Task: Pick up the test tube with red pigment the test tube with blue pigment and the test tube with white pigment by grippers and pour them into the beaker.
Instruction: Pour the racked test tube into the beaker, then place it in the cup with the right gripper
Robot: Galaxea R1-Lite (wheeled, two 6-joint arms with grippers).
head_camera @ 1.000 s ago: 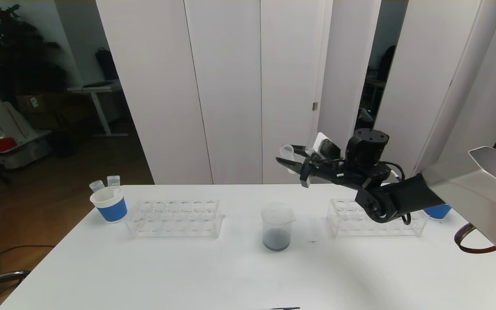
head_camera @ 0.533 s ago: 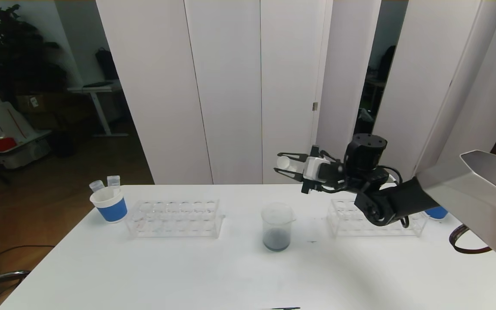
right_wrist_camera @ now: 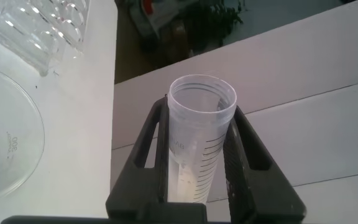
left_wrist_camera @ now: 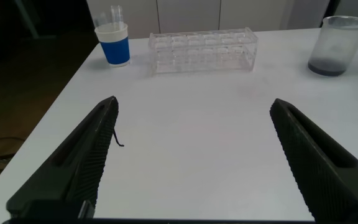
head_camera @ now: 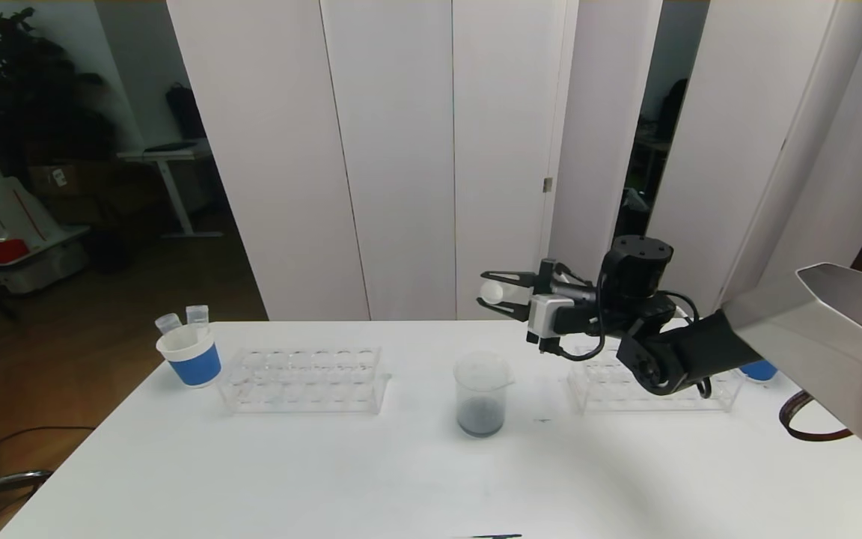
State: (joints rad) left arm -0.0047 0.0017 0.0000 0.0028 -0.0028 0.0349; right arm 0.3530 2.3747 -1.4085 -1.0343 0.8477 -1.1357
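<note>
- The right end effector [head_camera: 492, 288] is hovering above and just behind the beaker [head_camera: 483, 394], clamped tight on a clear test tube [right_wrist_camera: 199, 134].
- Over the last second the wrist has been rolling: the tube, tilted with its open mouth up toward the left before, is now lying about level, its open mouth facing the head camera.
- In the right wrist view the tube looks nearly empty, with only a pale trace along its wall; which pigment it carried I cannot tell.
- The beaker is standing on the table [head_camera: 326, 479] between the two clear racks [head_camera: 304, 379], already holding a dark grey-blue layer at its bottom.
- The wrist's roll suggests the pour is just beginning.
- The left end effector [left_wrist_camera: 191, 155] is idling wide open low over the table's near left side, holding nothing.
</note>
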